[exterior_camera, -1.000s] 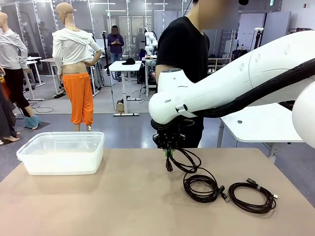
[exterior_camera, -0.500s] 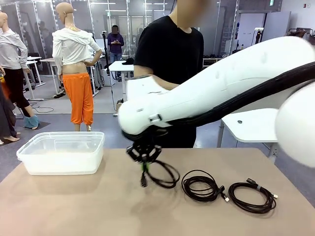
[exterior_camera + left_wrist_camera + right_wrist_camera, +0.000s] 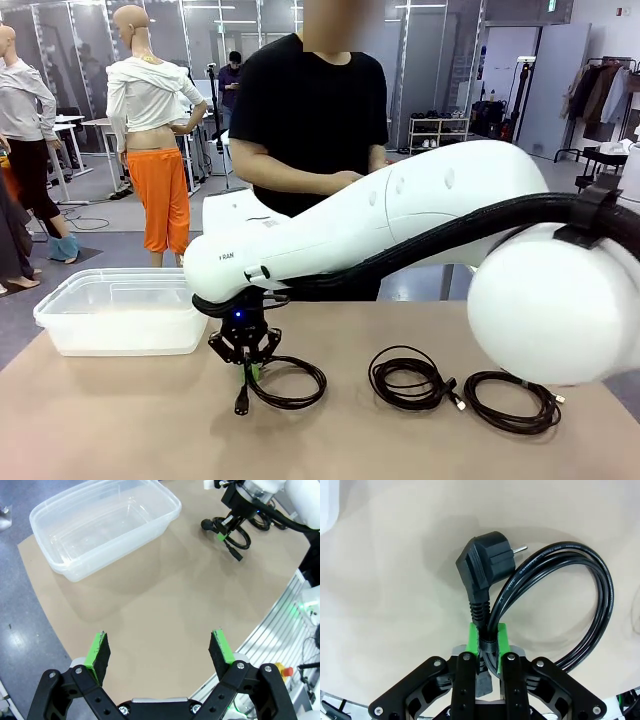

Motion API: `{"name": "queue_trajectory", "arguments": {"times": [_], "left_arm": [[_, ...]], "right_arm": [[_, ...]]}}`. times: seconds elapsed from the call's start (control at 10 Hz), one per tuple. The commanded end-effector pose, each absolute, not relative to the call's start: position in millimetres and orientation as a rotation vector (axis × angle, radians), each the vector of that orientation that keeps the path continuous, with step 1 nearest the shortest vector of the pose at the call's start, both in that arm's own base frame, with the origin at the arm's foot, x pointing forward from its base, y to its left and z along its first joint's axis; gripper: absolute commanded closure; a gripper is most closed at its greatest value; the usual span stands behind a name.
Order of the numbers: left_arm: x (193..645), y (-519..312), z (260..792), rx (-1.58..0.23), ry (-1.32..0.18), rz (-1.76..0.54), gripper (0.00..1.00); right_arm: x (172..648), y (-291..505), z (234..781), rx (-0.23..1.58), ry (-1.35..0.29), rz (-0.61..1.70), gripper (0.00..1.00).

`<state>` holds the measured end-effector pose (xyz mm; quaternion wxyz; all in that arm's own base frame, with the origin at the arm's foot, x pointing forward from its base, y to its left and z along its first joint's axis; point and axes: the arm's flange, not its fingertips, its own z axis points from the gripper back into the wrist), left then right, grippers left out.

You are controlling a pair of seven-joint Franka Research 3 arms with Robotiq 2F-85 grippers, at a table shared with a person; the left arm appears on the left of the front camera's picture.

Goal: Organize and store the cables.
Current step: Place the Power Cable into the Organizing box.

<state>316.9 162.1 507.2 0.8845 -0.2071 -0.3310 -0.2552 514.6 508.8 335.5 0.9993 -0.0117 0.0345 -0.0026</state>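
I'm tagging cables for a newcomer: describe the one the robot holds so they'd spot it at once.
Find the translucent bin, left on the table. Just right of it, the right gripper is shut on a coiled cable. Unlike the two loose coils farther right, it shows a chunky mains plug.

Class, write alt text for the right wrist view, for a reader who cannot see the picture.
The right hand is shut on a coiled black cable just below its angled plug, green pads pinching the cord. The cable's loop curves off to one side above the tan table.
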Motion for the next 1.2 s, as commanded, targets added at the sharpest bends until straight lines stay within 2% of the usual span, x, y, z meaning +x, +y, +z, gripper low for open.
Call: {"name": "queue_trajectory", "arguments": {"times": [0.0, 0.1, 0.2, 0.3, 0.4, 0.5, 0.6, 0.7, 1.0, 1.1], "left_arm": [[316.7, 164.5, 507.7, -0.444, -0.699, -0.548, 0.0], [316.7, 164.5, 507.7, -0.444, -0.699, -0.548, 0.0], [316.7, 164.5, 507.7, -0.444, -0.699, -0.548, 0.0], [316.7, 164.5, 507.7, -0.444, -0.699, -0.548, 0.0], [316.7, 164.5, 507.7, -0.444, -0.699, -0.548, 0.0], [316.7, 164.5, 507.7, -0.444, -0.699, -0.548, 0.0], [316.7, 164.5, 507.7, -0.444, -0.699, -0.548, 0.0], [316.7, 164.5, 507.7, -0.444, -0.699, -0.548, 0.0], [316.7, 164.5, 507.7, -0.444, -0.699, -0.548, 0.0], [316.7, 164.5, 507.7, -0.444, -0.699, -0.548, 0.0]], "right_arm": [[518.9, 513.0, 344.4, -0.026, 0.089, 0.007, 0.83], [518.7, 514.0, 342.2, -0.005, 0.107, 0.007, 0.83], [519.4, 513.0, 340.9, 0.01, 0.118, 0.019, 0.78], [521.2, 510.8, 338.0, 0.035, 0.126, 0.019, 0.59], [520.8, 509.7, 339.2, 0.053, 0.129, 0.03, 0.51], [522.2, 506.3, 341.2, 0.056, 0.116, 0.025, 0.3], [521.2, 503.4, 343.5, 0.07, 0.111, 0.035, 0.22], [523.5, 493.6, 347.3, 0.093, 0.103, 0.028, 0.01], [514.2, 452.8, 382.1, 0.157, 0.07, 0.085, 0.0], [506.7, 430.9, 399.7, 0.133, 0.05, 0.152, 0.04]]}}
